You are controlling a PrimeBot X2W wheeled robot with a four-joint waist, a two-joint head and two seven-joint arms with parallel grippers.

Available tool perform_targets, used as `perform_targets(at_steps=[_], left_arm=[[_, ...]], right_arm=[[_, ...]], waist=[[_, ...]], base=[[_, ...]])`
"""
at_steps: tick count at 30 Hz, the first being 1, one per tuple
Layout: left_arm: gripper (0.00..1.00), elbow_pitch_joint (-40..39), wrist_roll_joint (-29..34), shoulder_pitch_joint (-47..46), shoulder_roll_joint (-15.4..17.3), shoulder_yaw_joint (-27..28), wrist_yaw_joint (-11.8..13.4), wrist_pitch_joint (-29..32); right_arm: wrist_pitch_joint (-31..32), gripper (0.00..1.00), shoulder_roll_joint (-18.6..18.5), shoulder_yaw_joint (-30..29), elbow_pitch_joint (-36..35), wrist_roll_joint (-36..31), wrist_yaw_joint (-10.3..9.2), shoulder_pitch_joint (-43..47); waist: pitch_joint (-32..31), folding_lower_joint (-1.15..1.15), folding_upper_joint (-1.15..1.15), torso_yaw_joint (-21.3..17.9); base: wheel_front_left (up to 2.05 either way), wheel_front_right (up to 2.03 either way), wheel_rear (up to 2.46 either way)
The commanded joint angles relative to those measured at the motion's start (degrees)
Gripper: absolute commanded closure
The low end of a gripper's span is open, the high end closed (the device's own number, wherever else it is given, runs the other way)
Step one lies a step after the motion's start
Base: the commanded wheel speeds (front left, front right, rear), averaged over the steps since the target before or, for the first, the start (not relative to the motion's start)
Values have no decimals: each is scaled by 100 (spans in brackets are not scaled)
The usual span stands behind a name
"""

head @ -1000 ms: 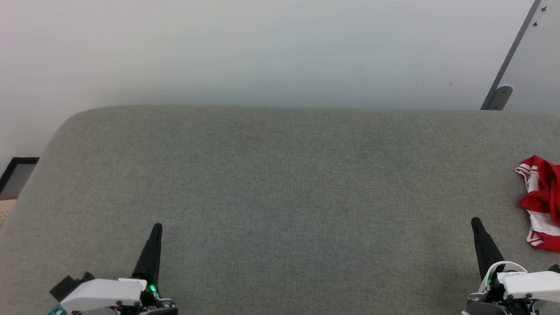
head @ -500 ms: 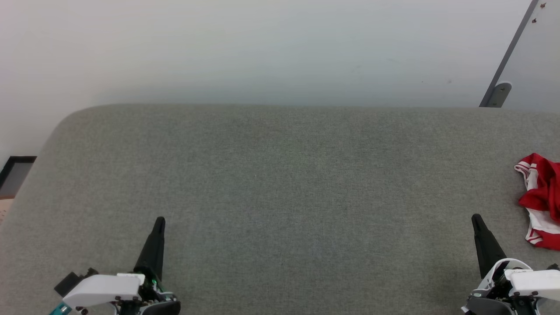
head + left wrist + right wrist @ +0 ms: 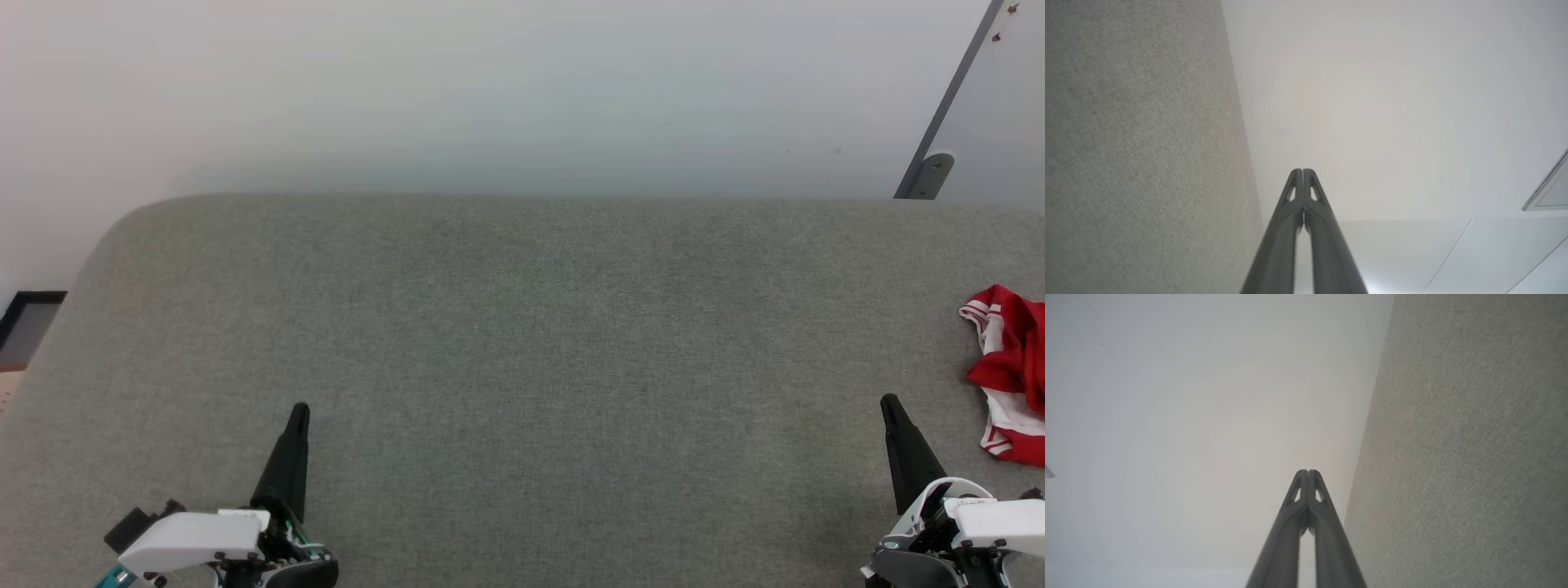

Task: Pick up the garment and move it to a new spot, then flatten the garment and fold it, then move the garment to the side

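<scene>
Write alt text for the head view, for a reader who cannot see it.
A crumpled red-and-white garment lies at the right edge of a wide grey fabric surface, partly cut off by the frame. Both grippers are shut and hold nothing: the left gripper at lower left, the right gripper at lower right, apart from the garment. A pale wall stands behind.
</scene>
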Motion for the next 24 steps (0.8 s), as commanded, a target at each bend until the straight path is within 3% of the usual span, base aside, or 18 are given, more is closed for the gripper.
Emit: perform_targets(at_steps=[1, 24], left_arm=[[100, -11, -14, -57, 2, 15, -22, 13], [100, -11, -17, -56, 2, 12, -22, 11]], right_arm=[[15, 100, 20, 1, 2, 21, -8, -16], [14, 100, 20, 2, 2, 22, -8, -16]], waist=[[0, 0, 0, 0], [0, 0, 0, 0]], base=[[0, 0, 0], [0, 0, 0]])
